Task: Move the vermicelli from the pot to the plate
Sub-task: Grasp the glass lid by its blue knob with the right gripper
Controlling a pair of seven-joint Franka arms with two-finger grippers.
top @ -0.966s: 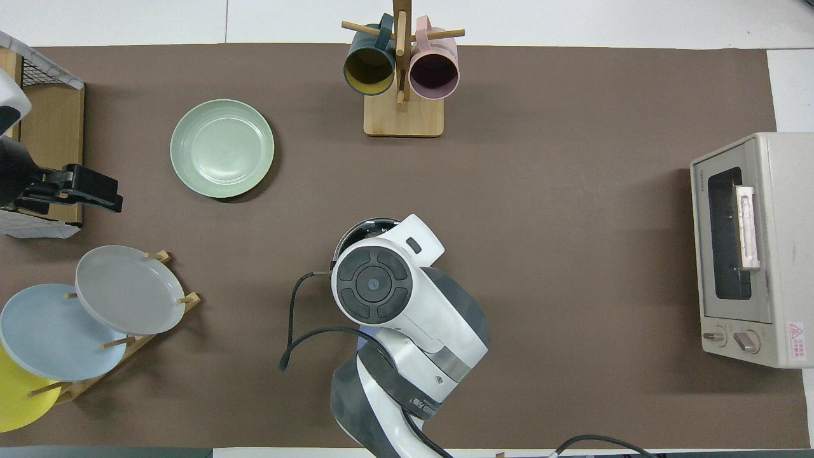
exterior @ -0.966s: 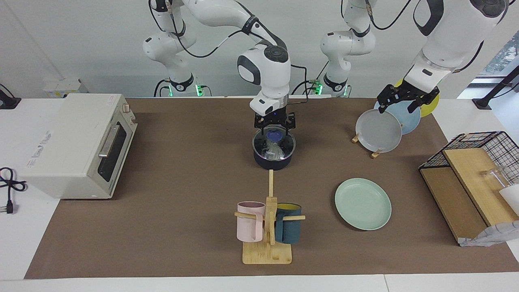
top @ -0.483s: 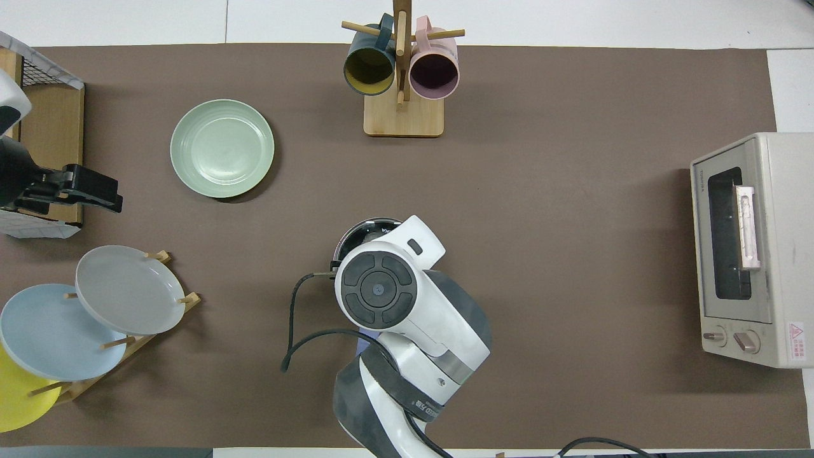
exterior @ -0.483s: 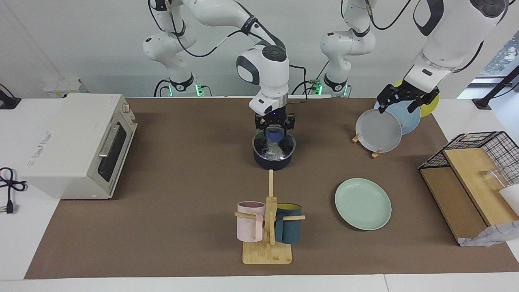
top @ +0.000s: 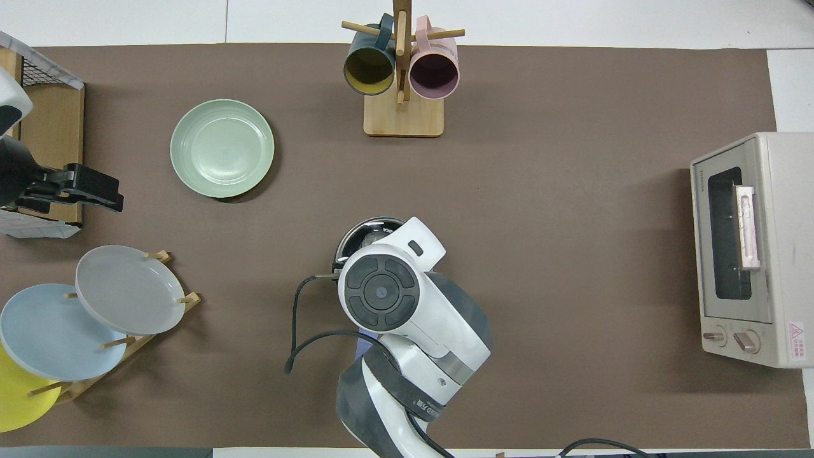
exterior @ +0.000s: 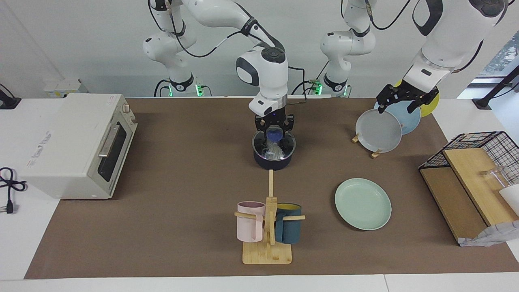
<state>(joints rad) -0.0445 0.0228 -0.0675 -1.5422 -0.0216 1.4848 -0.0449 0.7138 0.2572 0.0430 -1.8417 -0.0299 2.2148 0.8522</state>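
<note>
Right gripper sits at the lid's knob, directly above the vermicelli.

You see a round dark navy saucepan on the plain brown table mat. Your shallow round plate is pale mint green.

White table covered across most of its top by a brown mat. Plain white wall along the robots' end. A window shows at the wall's edge toward the left arm's end, with a dark stand in front of it. A white box sits by the wall toward the right arm's end; a black power cord lies on the bare tabletop there. Lighting is even and diffuse.
</note>
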